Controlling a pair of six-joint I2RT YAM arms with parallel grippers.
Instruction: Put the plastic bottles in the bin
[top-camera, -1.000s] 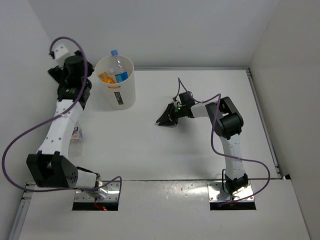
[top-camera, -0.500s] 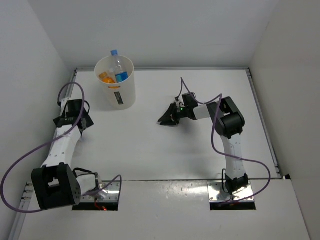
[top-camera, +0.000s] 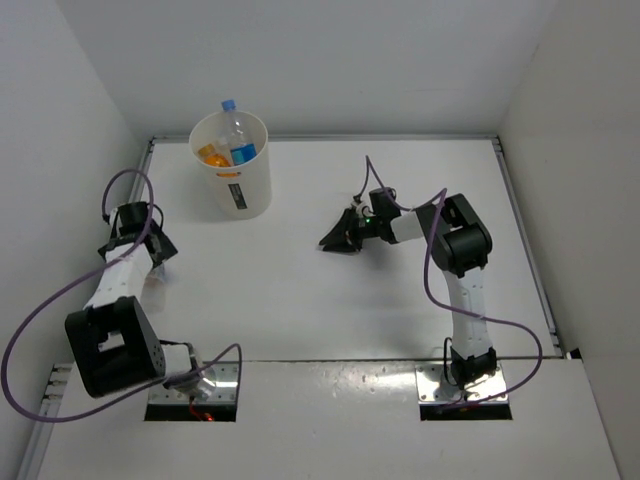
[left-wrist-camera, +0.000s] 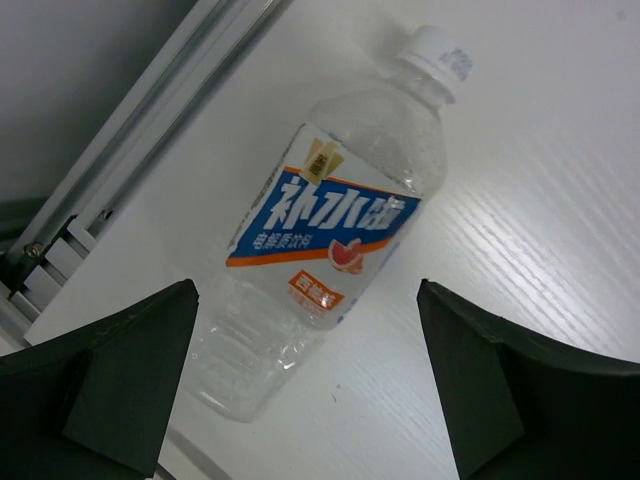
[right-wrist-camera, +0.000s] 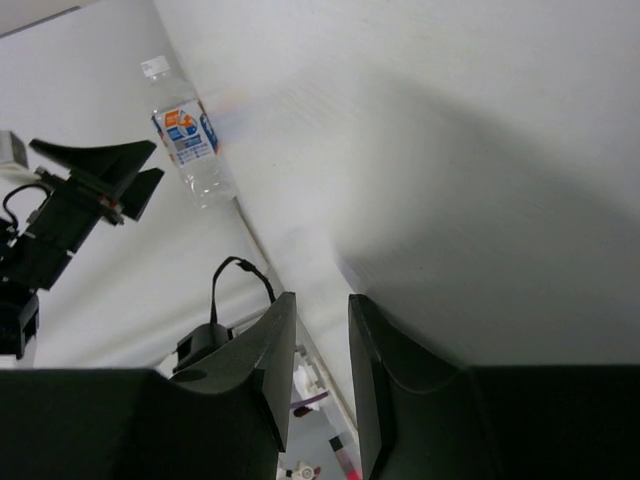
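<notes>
One clear bottle (left-wrist-camera: 330, 235) is left lying on the bench (top-camera: 330, 300) at its left edge, below the spread fingers of the left hand (left-wrist-camera: 305, 400). Two bottles sit in the bin (top-camera: 232, 165). A roll toward the rail (left-wrist-camera: 150, 130) is risked if the cylinder is nudged off-centre. Right hand (right-wrist-camera: 315, 375) nearly shut, empty.

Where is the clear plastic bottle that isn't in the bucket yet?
The clear white-capped plastic bottle lies on its side near the white table's left edge, below the left pincer's open fingers.
</notes>
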